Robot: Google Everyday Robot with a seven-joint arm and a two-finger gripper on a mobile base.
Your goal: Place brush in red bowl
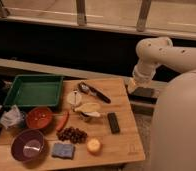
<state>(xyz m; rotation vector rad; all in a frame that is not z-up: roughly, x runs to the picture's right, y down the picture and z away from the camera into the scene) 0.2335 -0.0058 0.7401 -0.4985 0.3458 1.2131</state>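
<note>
The brush lies flat on the desk, far of centre, untouched; the red bowl waits open at the left. The gripper hangs off the desk's far right edge, fingers apart and empty, probably readied for reaching in

Gripper off table edge, bare wood toward brush; red bowl between green tray, purple bowl.

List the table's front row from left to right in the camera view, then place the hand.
Left to right: purple bowl → blue sponge → yellow round thing; the hand hangs farther right, beside the table's far right corner.
</note>
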